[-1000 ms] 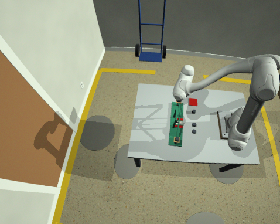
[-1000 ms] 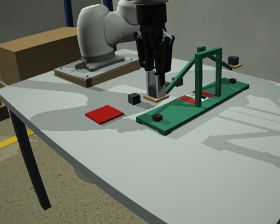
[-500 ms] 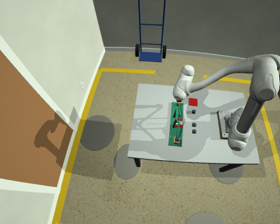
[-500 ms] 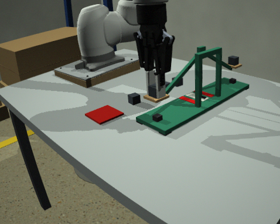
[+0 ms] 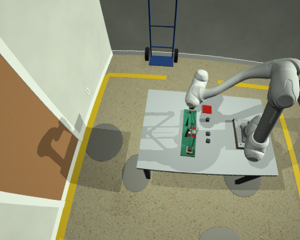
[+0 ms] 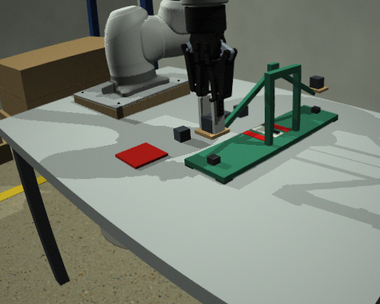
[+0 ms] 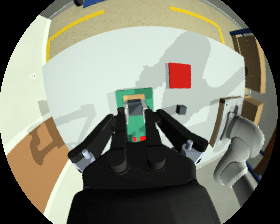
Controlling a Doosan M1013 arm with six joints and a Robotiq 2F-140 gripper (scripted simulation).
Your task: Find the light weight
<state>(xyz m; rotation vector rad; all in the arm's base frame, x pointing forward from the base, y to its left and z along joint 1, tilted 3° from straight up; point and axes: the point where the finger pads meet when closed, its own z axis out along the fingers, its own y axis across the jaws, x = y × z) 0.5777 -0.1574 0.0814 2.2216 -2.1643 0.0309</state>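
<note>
My gripper [image 6: 210, 126] [image 7: 134, 105] is shut on a dark weight [image 6: 207, 122] [image 7: 135, 105], low at the balance's near pan [image 6: 199, 132] [image 7: 134, 97]. Another dark weight [image 5: 189, 149] [image 6: 316, 81] sits on the far pan [image 6: 323, 89], which hangs higher. The green rocker balance [image 5: 184, 144] [image 6: 230, 169] has its pointer low between the posts, seemingly over the white field; its exact place is hard to tell. The red dish [image 5: 207, 109] [image 6: 141, 154] [image 7: 180, 75] lies flat and bare. Three loose weights stand in a row: one [image 5: 208, 119] [image 6: 182, 134] [image 7: 181, 109] near the dish, two [image 5: 208, 133] [image 5: 208, 141] farther along.
The balance's green posts [image 6: 269, 111] rise beside my gripper. Small dark blocks [image 6: 213, 159] [image 6: 316, 109] sit at the ends of its base. The arm's mounting plate [image 5: 238, 141] [image 6: 96, 99] is on the robot's side of the table [image 5: 162, 166] [image 6: 186, 226].
</note>
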